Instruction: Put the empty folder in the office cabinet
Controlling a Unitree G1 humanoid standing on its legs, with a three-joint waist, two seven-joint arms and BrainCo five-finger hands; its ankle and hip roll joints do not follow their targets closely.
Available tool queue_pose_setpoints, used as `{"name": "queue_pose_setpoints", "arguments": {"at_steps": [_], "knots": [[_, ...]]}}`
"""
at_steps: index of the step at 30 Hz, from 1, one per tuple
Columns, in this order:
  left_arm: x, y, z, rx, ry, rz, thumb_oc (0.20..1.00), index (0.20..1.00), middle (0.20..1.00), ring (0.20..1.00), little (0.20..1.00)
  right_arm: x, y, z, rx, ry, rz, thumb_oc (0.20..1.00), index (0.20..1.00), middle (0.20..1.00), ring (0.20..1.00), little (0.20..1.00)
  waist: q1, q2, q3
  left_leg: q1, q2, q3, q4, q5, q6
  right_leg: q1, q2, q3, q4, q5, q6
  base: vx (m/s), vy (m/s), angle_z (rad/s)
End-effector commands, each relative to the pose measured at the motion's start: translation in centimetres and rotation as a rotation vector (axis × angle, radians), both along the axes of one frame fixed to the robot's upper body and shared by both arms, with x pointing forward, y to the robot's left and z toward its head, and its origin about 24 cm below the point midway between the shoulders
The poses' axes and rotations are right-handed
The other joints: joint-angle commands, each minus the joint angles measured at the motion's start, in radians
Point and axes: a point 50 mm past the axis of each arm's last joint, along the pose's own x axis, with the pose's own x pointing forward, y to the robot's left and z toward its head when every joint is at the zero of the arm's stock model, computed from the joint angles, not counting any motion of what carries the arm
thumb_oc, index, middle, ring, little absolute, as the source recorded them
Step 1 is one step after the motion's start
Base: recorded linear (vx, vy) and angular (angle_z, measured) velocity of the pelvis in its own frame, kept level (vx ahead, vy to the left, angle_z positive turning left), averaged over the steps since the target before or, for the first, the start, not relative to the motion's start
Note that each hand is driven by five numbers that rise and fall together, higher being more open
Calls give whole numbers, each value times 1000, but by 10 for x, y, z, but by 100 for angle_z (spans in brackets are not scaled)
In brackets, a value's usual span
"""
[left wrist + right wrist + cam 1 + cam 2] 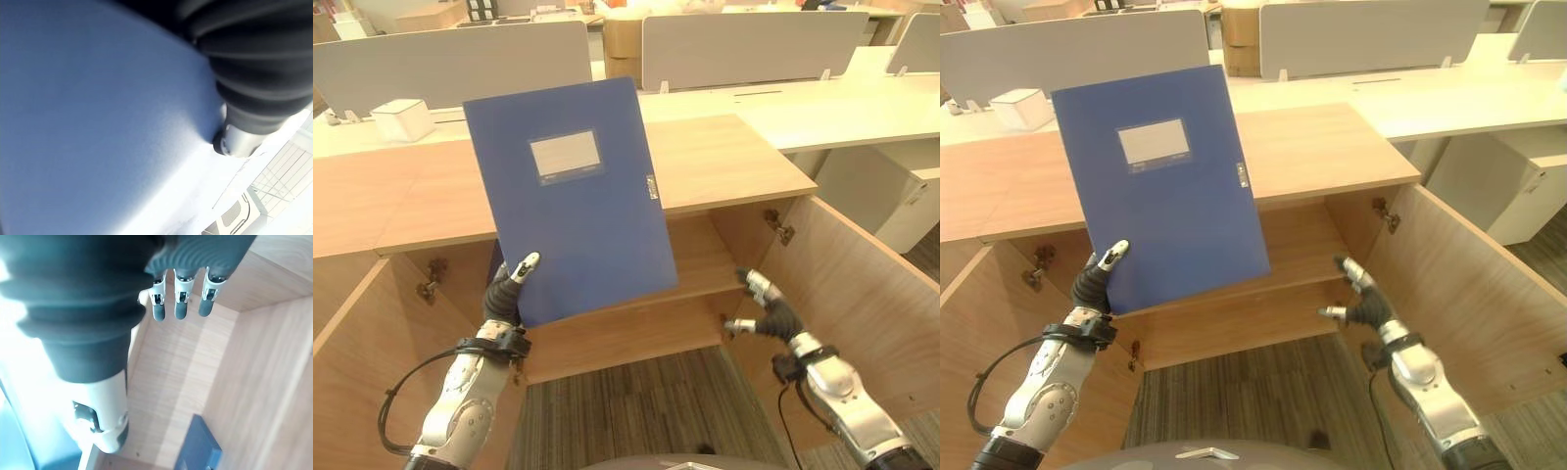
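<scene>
Hand L (501,299): grips blue folder at its lower left corner; thumb pressed on the front face, other fingers behind the cover, so pinched shut on it
Hand R (771,305): empty, fingers spread, moving fast through the cabinet opening by the right door, well apart from folder
Folder (576,196): held upright, slightly tilted, front label facing the camera; above and in front of the cabinet opening, not inside yet
Cabinet (724,162): wooden, both doors swung open; inner shelf (700,259) visible behind the folder's lower edge; right wrist view shows a dark blue item (200,445) already standing in a back corner
Behind: desks w/ grey dividers (450,59), white box (401,117) on desk
Progress: carry done, insertion not yet
Risk 1: one-corner grip is weak; folder could pivot or slip when tipped toward the shelf
Risk 2: tall folder may hit cabinet top edge or shelf front if not lowered and angled first
Risk 3: folder's far edge could clip the right door or R hand on the way in
</scene>
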Motion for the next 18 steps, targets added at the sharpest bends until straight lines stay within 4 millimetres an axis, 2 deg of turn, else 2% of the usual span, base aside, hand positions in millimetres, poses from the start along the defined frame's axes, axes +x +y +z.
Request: {"name": "queue_pose_setpoints", "arguments": {"at_steps": [1,2,3,4,6,9,18], "knots": [[8,17,30,71,-170,49,200,200,200,200,200,23,-1,48,134,-231,-31,1000,1000,1000,1000,1000,-1,-30,-17,-48,4,-62,2,-12,25,65,-66,-1,13,-68,48,0,0,0],[8,17,30,71,-170,49,200,200,200,200,200,23,-1,48,134,-231,-31,1000,1000,1000,1000,1000,-1,-30,-16,-48,4,-62,2,-12,25,65,-66,-1,13,-68,48,0,0,0],[7,19,31,85,-177,69,200,200,200,200,200,27,1,69,175,-326,-35,1000,1000,1000,1000,1000,1,-31,-19,-46,5,-61,2,-13,26,65,-66,-1,13,-69,47,0,0,0],[7,19,31,85,-177,69,200,200,200,200,200,27,1,69,175,-326,-35,1000,1000,1000,1000,1000,1,-31,-19,-46,5,-61,2,-13,26,65,-66,-1,13,-69,47,0,0,0],[7,20,33,101,-186,78,200,200,200,200,200,31,6,92,240,-423,-22,1000,1000,1000,1000,1000,5,-34,-22,-46,5,-60,2,-14,27,67,-65,1,13,-69,46,0,0,0],[8,19,36,128,-195,70,200,200,200,200,200,38,12,110,270,-493,-8,1000,1000,1000,1000,1000,11,-35,-25,-47,6,-60,2,-15,28,68,-65,2,12,-69,44,0,0,0],[10,20,47,201,-235,37,200,200,200,200,200,60,26,141,320,-570,46,1000,1000,1000,1000,1000,30,-43,-25,-49,7,-61,2,-13,26,68,-64,-2,10,-66,42,0,0,0]]}}
